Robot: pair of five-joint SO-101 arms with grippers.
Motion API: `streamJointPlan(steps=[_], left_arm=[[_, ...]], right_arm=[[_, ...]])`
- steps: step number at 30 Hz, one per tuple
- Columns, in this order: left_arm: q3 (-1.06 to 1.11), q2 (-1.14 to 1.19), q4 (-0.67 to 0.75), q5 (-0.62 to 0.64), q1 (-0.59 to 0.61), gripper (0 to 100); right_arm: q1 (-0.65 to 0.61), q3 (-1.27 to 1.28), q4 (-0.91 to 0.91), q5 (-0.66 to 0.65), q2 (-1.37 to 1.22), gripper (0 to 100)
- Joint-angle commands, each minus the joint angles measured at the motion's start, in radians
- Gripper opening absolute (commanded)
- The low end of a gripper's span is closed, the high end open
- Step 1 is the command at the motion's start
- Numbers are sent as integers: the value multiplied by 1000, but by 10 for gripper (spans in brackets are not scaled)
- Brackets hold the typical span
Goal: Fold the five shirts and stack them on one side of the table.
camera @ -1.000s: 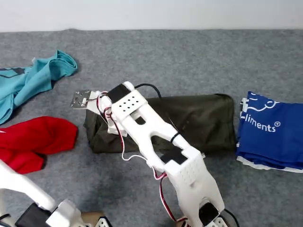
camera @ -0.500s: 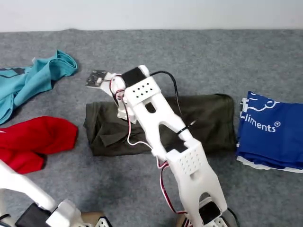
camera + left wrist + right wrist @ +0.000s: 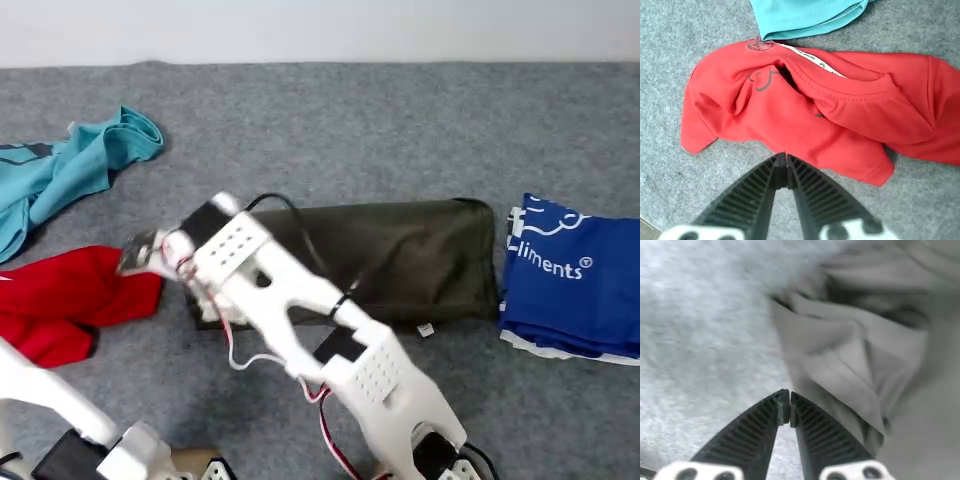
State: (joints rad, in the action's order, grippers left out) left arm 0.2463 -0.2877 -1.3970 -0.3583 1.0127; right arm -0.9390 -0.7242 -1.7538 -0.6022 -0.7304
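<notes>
A folded olive shirt lies mid-table; its rumpled left end shows in the right wrist view. My right gripper hangs shut and empty over the carpet between that end and the crumpled red shirt; its fingertips meet just off the olive cloth. My left gripper is shut, holding nothing, over the near edge of the red shirt. A teal shirt lies bunched at the far left. A folded blue shirt rests at the right edge.
The right arm crosses the table's front middle, covering part of the olive shirt. The left arm's white link sits at the front left corner. Grey carpet stretches open behind the shirts, ending at a white wall.
The right arm swung from behind the olive shirt's left end to the left and nearer, ending beside the red shirt. The shirts have not moved.
</notes>
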Motion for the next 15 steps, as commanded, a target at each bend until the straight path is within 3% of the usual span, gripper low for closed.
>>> streamJointPlan(steps=[1,9,15], left_arm=[[-2,-34,14,-11,2,9],[36,-38,14,-12,2,9],[38,-43,15,-12,2,9]], right_arm=[[-24,-5,-1,9,-1,10],[145,-81,186,-38,-96,10],[228,-229,206,-87,-147,10]])
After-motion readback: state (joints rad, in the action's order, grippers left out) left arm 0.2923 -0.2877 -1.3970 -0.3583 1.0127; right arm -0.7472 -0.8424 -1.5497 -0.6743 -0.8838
